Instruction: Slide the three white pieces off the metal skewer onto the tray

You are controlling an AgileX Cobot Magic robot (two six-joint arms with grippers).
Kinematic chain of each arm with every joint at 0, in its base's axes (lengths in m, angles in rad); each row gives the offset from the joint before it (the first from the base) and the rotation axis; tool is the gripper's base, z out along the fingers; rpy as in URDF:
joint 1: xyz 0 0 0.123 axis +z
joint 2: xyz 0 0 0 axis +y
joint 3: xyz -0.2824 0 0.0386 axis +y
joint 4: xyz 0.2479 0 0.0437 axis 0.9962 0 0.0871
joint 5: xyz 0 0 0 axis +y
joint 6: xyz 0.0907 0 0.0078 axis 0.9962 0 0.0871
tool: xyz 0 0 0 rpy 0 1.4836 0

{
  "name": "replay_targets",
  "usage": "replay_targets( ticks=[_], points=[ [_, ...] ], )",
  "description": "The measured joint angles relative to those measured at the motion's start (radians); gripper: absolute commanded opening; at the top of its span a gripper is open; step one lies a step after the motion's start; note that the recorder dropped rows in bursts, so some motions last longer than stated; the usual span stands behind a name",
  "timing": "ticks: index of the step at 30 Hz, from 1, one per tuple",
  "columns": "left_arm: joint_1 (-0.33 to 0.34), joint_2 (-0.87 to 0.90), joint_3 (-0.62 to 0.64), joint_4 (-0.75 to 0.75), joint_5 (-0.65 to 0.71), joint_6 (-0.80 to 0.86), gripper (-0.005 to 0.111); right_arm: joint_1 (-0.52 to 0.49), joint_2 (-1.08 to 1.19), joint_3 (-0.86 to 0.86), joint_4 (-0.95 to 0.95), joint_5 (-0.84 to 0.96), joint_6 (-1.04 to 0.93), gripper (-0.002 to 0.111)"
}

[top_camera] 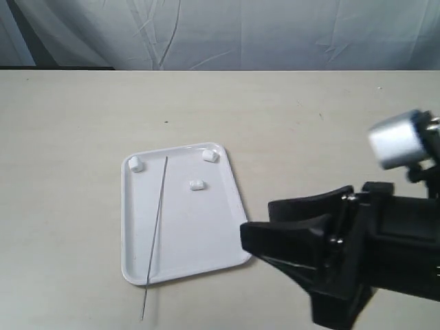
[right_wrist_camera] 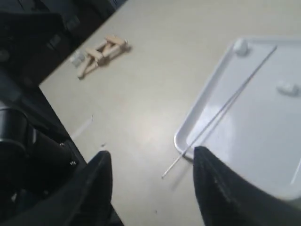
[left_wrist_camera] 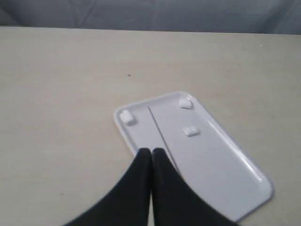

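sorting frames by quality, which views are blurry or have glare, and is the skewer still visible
Exterior view: the right gripper is a blurred dark mass, the skewer faint but traceable. Left wrist view: soft overall, small glare on the tray rim. Right wrist view: skewer sharpest, with its shadow beside it.

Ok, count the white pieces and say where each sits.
3 white pieces: one in the tray's far left corner, one in its far right corner, one right of the skewer. None seem hidden.

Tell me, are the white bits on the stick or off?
Off: three pieces lie loose on the tray, apart from the bare skewer.
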Motion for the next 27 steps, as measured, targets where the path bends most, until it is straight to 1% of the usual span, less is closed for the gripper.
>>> replay_targets(
  ticks=[5,7,10,13,17,21,25,27],
  points=[
    [0.0,-0.098,-0.014,0.178,0.086,-0.138,0.0,0.0,-0.204,0.0,-0.06,0.018,0.0,0.017],
    [0.0,-0.137,-0.016,0.246,0.123,-0.204,0.0,0.0,-0.276,0.0,-0.071,0.015,0.0,0.008],
    [0.0,-0.196,-0.027,0.342,0.169,-0.313,0.0,0.0,-0.374,0.0,-0.075,-0.01,-0.008,-0.001],
    [0.0,-0.258,-0.045,0.381,0.2,-0.341,0.0,0.0,-0.462,0.0,-0.079,-0.033,-0.014,-0.001],
    [0.0,-0.318,-0.064,0.371,0.24,-0.287,0.0,0.0,-0.547,0.0,-0.081,-0.041,-0.024,-0.001],
    [0.0,-0.348,-0.07,0.366,0.248,-0.263,0.0,0.0,-0.591,0.0,-0.083,-0.034,-0.034,-0.001],
    [0.0,-0.351,-0.07,0.366,0.25,-0.26,0.0,0.0,-0.607,0.0,-0.087,0.017,-0.06,-0.001],
    [0.0,-0.351,-0.07,0.366,0.252,-0.26,0.0,0.0,-0.608,0.0,-0.089,0.066,-0.118,-0.001]
  ],
)
